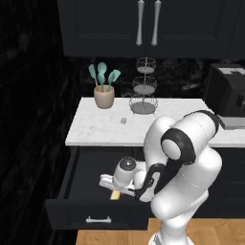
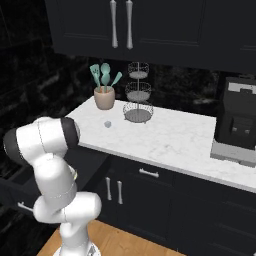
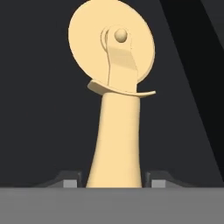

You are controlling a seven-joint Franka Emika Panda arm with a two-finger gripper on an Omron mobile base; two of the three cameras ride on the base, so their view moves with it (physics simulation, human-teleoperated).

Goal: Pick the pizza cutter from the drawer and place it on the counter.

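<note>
Gripper (image 3: 114, 183) clamped pizza cutter (image 3: 114, 92) handle down inside open drawer (image 1: 91, 213), ready for lift toward far counter (image 1: 100, 129).

Tan-yellow pizza cutter (image 3: 114, 131), black drawer (image 1: 81, 210), white grey-veined marble counter (image 1: 95, 129)

The white marble surface (image 1: 95, 129) carries a beige pot of teal utensils (image 1: 104, 95), a three-tier wire basket stand (image 1: 144, 103) just beside it, a small grey object (image 1: 123, 121) (too small to identify), and a black appliance (image 1: 228, 93) at the far end.
</note>
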